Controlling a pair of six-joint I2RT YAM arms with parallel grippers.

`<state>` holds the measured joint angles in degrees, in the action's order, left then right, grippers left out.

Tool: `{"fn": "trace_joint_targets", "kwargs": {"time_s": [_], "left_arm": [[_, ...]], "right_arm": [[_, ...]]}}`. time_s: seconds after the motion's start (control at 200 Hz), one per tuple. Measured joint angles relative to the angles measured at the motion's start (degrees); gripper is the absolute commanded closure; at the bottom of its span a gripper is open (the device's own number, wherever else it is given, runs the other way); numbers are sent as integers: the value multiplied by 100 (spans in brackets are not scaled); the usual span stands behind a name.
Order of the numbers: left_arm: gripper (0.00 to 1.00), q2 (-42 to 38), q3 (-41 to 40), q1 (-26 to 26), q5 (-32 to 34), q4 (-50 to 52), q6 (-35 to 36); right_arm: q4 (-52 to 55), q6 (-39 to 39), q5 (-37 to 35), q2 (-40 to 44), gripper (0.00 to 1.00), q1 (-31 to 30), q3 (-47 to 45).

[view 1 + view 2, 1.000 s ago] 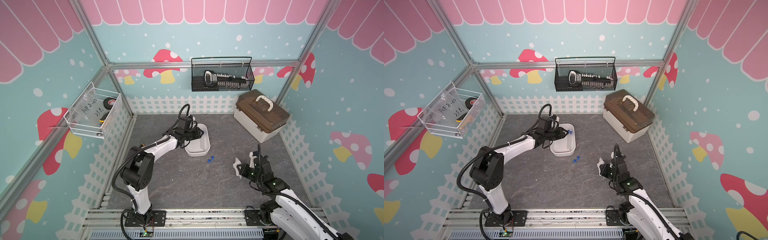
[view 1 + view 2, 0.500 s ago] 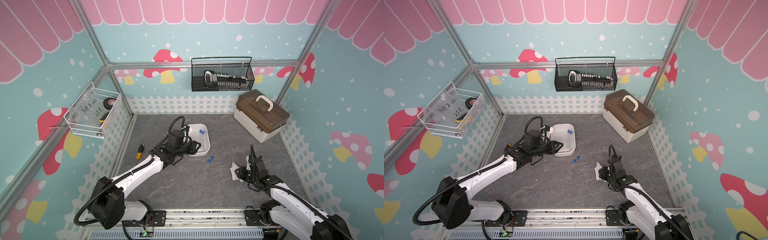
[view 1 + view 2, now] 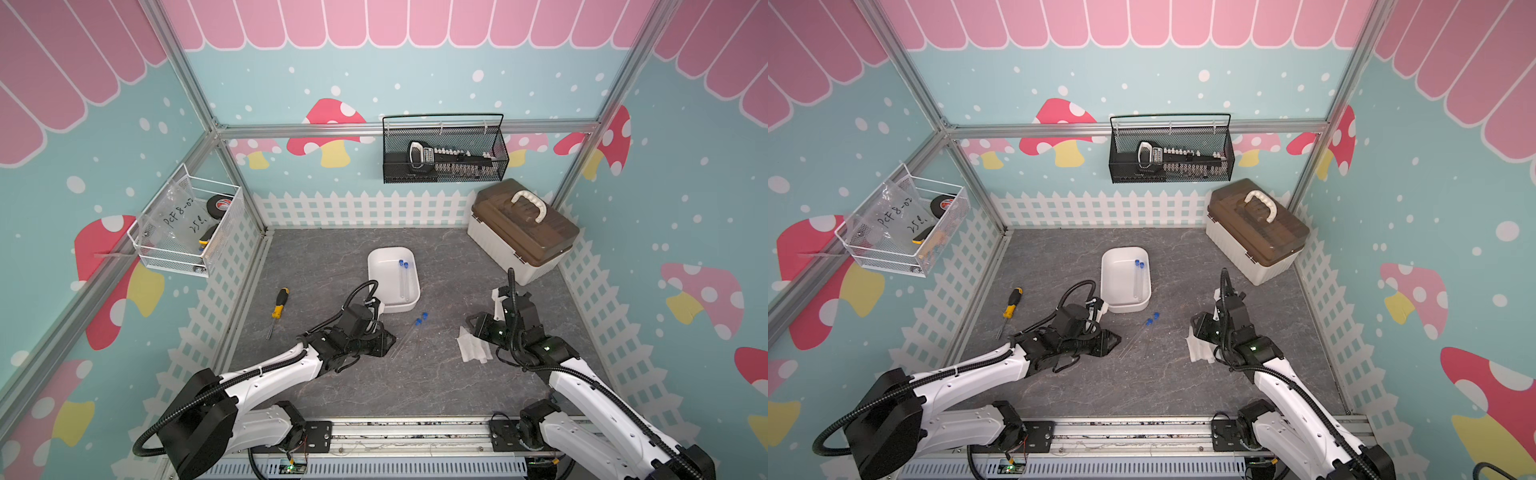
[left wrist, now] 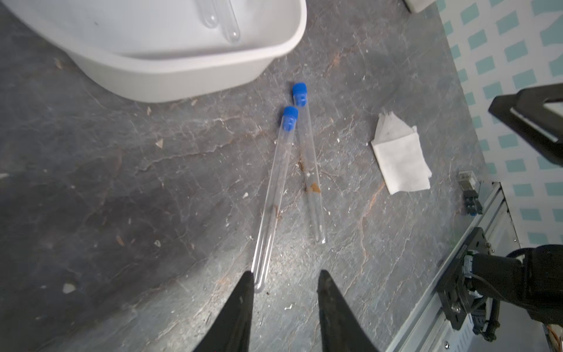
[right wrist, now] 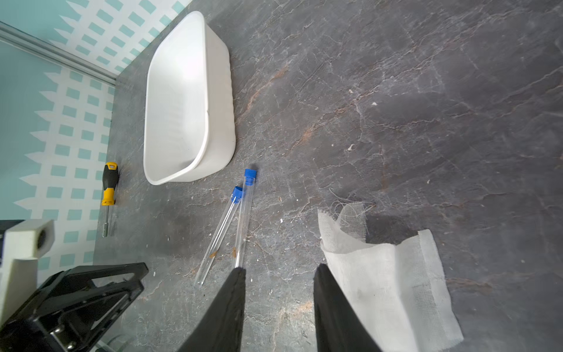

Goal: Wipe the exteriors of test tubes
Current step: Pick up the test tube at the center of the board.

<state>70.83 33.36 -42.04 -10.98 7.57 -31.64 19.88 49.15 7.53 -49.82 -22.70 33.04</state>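
Two test tubes (image 3: 409, 337) lie side by side on the grey floor, just in front of the white tub (image 3: 397, 308), blue caps toward the tub and round ends toward the arms. In the left wrist view their caps nearly touch while the clear ends spread apart, and both show brown smears, the heavier one on the tube nearer the cloth (image 4: 309, 170). Two more test tubes (image 3: 1138, 279) rest inside the tub along one side, caps at its far end. The left gripper (image 4: 285, 275) hangs low at the round ends of the floor pair with its fingers apart and nothing between them. One fingertip sits just beside the end of a tube (image 4: 274, 198), though whether it touches is unclear. The right gripper (image 5: 279, 269) is also spread, with only bare floor in the gap. The white cloth (image 5: 390, 274) lies folded and rumpled on the floor just beside one of its fingers – outside the gap, not pinched. A yellow-and-black screwdriver (image 3: 278, 305) lies near the left wall, well apart from the tubes, and a brown-lidded box (image 3: 523, 232) stands in the far right corner.
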Motion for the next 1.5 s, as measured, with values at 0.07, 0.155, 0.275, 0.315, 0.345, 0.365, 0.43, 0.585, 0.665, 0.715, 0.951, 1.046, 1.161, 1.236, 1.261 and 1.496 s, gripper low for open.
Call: {"fn": "trace_joint_targets", "kwargs": {"time_s": [0.07,0.155,0.275,0.315,0.345,0.365,0.43,0.585,0.665,0.715,0.951,1.046,1.161,1.236,1.261,1.496], "left_arm": [[62,168,2,-90,52,-74,50],[62,411,4,-179,111,-125,162],[62,791,52,-313,170,-131,356],[62,925,94,-343,181,-98,424],[62,1032,142,-367,190,-61,483],[62,1097,173,-385,201,-39,520],[62,1259,267,-431,267,39,645],[62,1488,483,-531,396,170,890],[62,1615,579,-568,439,221,986],[62,1683,614,-610,461,273,1029],[70,1816,741,-828,789,485,1156],[75,1884,824,-881,944,566,1196],[79,1978,933,-975,1187,669,1241],[80,2037,1003,-1064,1351,723,1255],[80,2055,1019,-1099,1410,734,1257],[85,2170,1119,-1327,1862,807,1224]], "right_arm": [[33,17,0,26,62,-66,0],[59,44,0,68,62,-118,0],[74,74,-7,133,62,-168,0],[74,87,-4,151,62,-175,0],[74,94,-4,162,62,-181,0],[74,103,-4,170,62,-181,0],[76,114,-7,190,62,-184,0],[74,133,-15,236,62,-208,-4],[76,149,-17,249,62,-216,-9],[74,153,-17,256,62,-216,-15],[79,173,-26,313,62,-216,-44],[76,175,-31,317,62,-216,-52],[90,184,-50,365,62,-216,-96],[122,190,-61,404,62,-216,-111],[131,192,-63,417,62,-216,-114],[162,192,-70,459,62,-219,-116]]}}
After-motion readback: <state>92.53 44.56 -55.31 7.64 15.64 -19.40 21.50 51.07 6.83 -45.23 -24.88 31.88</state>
